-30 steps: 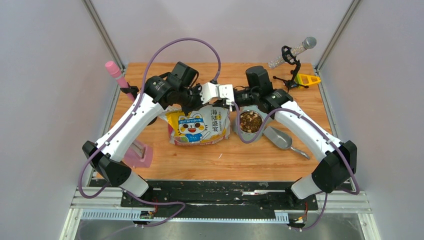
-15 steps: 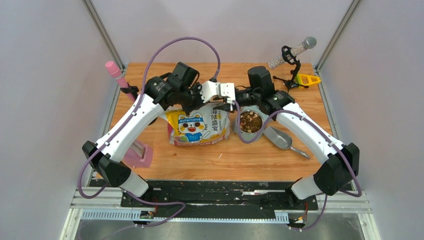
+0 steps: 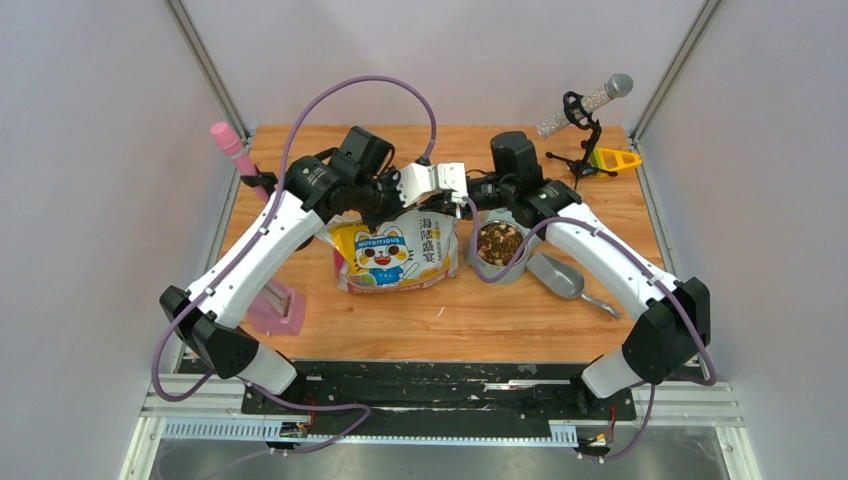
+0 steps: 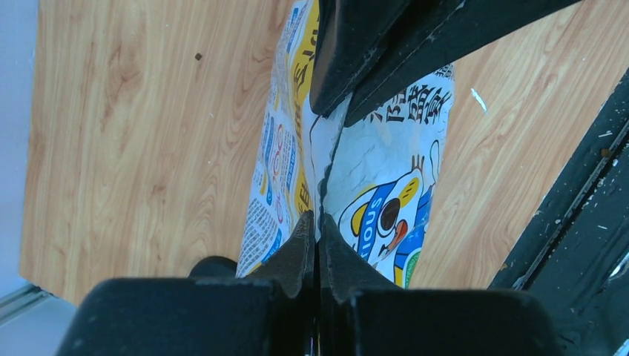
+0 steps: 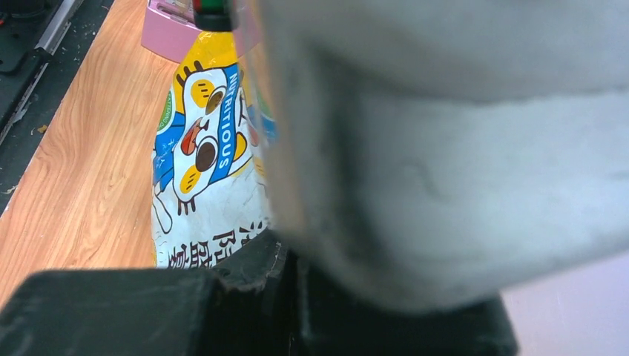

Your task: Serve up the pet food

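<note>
The pet food point(image 3: 498, 243) is a brown and tan heap filling a metal bowl point(image 3: 517, 268) right of centre. The cartoon-cat bag point(image 3: 395, 252) stands upright beside the bowl. My left gripper point(image 3: 412, 186) is shut on the bag's top edge. In the left wrist view the fingertips point(image 4: 305, 241) pinch the seam of the bag point(image 4: 386, 193). My right gripper point(image 3: 463, 196) is shut on the same top edge from the right. In the right wrist view the bag point(image 5: 208, 185) hangs below, and my left gripper's white mount blurs most of the frame.
A grey scoop point(image 3: 560, 277) lies on the table right of the bowl. A pink stand point(image 3: 275, 305) and pink-capped stick point(image 3: 230, 142) are at the left edge. A microphone on a black tripod point(image 3: 585, 110) and a yellow piece point(image 3: 612, 158) stand back right.
Both grippers have stayed nearly in place at the bag's top edge. The bowl and scoop have not moved.
</note>
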Available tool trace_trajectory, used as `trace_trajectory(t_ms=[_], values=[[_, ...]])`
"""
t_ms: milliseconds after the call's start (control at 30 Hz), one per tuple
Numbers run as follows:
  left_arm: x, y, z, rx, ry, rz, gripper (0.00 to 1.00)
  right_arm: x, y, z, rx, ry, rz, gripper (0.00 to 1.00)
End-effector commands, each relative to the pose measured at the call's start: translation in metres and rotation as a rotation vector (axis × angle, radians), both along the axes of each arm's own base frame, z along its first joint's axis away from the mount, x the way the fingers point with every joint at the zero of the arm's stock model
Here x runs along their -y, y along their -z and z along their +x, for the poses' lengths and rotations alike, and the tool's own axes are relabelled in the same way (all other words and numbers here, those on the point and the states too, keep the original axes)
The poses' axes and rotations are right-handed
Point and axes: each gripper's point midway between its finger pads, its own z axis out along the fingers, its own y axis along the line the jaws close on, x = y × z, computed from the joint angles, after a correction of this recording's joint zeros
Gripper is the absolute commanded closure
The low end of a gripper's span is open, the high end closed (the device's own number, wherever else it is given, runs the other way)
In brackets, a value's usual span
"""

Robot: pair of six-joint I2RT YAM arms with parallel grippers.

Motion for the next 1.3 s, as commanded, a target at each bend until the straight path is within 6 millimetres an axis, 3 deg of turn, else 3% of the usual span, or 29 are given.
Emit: trace_trajectory(t_ms=[0, 100, 167, 200, 267, 533, 567, 600, 633, 767, 900, 933, 1033, 1100, 1133, 1267], values=[[0.022, -0.083, 0.009, 0.245, 0.032, -0.233, 1.0, -0.013, -0.034, -0.024, 0.098, -0.111, 0.092, 1.0], [0.021, -0.082, 0.009, 0.25, 0.029, -0.229, 1.0, -0.009, -0.034, -0.021, 0.097, -0.069, 0.081, 0.98], [0.02, -0.084, 0.009, 0.255, 0.03, -0.229, 1.0, -0.004, -0.033, -0.013, 0.111, -0.009, 0.059, 0.7], [0.019, -0.085, 0.008, 0.259, 0.031, -0.23, 1.0, 0.0, -0.029, -0.01, 0.12, 0.014, 0.039, 0.63], [0.018, -0.085, 0.006, 0.263, 0.032, -0.23, 1.0, 0.007, -0.025, -0.007, 0.122, 0.049, 0.008, 0.59], [0.016, -0.084, 0.005, 0.269, 0.041, -0.223, 1.0, 0.033, -0.008, -0.001, 0.07, 0.122, -0.082, 0.63], [0.016, -0.084, 0.005, 0.271, 0.042, -0.222, 1.0, 0.035, -0.007, 0.0, 0.071, 0.129, -0.087, 0.71], [0.016, -0.084, 0.005, 0.271, 0.043, -0.222, 1.0, 0.037, -0.007, 0.001, 0.066, 0.131, -0.09, 0.91], [0.015, -0.084, 0.005, 0.272, 0.041, -0.219, 1.0, 0.037, -0.007, 0.0, 0.06, 0.13, -0.087, 0.99], [0.014, -0.082, 0.007, 0.276, 0.034, -0.211, 1.0, 0.04, -0.01, 0.001, 0.05, 0.139, -0.09, 1.0], [0.013, -0.083, 0.006, 0.279, 0.034, -0.212, 1.0, 0.051, -0.012, 0.011, 0.06, 0.208, -0.102, 0.64], [0.013, -0.084, 0.006, 0.282, 0.035, -0.211, 1.0, 0.055, -0.011, 0.013, 0.063, 0.223, -0.106, 0.63], [0.011, -0.083, 0.005, 0.287, 0.035, -0.207, 1.0, 0.067, -0.011, 0.015, 0.074, 0.261, -0.117, 0.75], [0.011, -0.083, 0.005, 0.289, 0.034, -0.205, 1.0, 0.073, -0.013, 0.013, 0.07, 0.257, -0.111, 0.96], [0.01, -0.083, 0.005, 0.289, 0.035, -0.204, 1.0, 0.072, -0.014, 0.009, 0.061, 0.236, -0.102, 1.0], [0.011, -0.083, 0.004, 0.289, 0.046, -0.207, 1.0, 0.07, -0.014, 0.003, 0.028, 0.198, -0.111, 1.0]])
